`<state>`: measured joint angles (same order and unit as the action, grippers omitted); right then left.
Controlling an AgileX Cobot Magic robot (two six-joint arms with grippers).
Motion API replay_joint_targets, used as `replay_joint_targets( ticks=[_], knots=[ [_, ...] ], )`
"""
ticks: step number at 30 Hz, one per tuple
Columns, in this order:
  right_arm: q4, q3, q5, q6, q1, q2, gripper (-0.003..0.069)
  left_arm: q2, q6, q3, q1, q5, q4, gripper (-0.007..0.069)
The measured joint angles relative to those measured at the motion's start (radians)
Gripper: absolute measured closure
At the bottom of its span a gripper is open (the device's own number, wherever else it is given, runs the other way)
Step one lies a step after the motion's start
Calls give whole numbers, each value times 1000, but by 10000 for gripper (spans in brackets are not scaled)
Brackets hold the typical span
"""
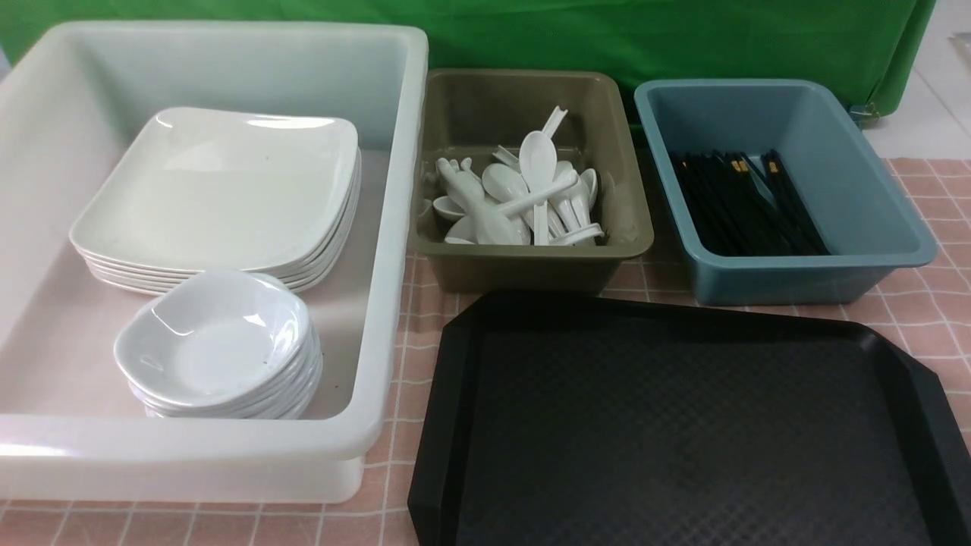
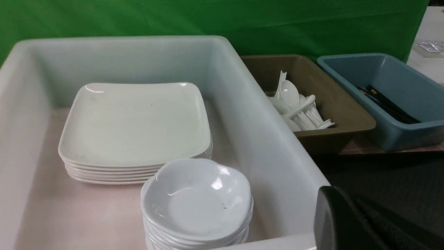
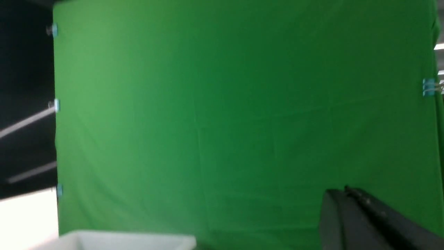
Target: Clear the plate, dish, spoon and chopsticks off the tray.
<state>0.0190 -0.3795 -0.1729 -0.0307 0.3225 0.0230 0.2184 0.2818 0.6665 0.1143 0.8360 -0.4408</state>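
The black tray [image 1: 683, 425] lies at the front right and nothing lies on it. A stack of white plates [image 1: 220, 189] and a stack of small white dishes [image 1: 216, 341] sit in the white tub; both also show in the left wrist view, plates [image 2: 135, 121] and dishes [image 2: 196, 198]. White spoons [image 1: 523, 197] lie in the olive tub. Black chopsticks [image 1: 743, 201] lie in the blue tub. Neither gripper shows in the front view. My left gripper [image 2: 331, 194] is shut and empty, facing the white tub. My right gripper [image 3: 341, 192] is shut and empty, facing the green backdrop.
The white tub [image 1: 394, 227] stands at the left, the olive tub [image 1: 531, 265] in the middle back, the blue tub [image 1: 796, 277] at the back right. A pink checked cloth [image 1: 925, 318] covers the table. A green backdrop [image 1: 607, 38] hangs behind.
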Motion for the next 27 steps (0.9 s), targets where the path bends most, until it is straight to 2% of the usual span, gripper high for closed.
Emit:
replay_joint_targets(
  ticks=[9,23,27],
  knots=[
    [2,31,-60,1,0,-11,594,-1,6,-56,0,-76,-41,620],
    [2,31,70,1,0,-11,562,-1,7,-56,0,-102,-42,620],
    [2,31,91,1,0,-11,554,-1,61,-56,0,-116,-9,620]
  ],
)
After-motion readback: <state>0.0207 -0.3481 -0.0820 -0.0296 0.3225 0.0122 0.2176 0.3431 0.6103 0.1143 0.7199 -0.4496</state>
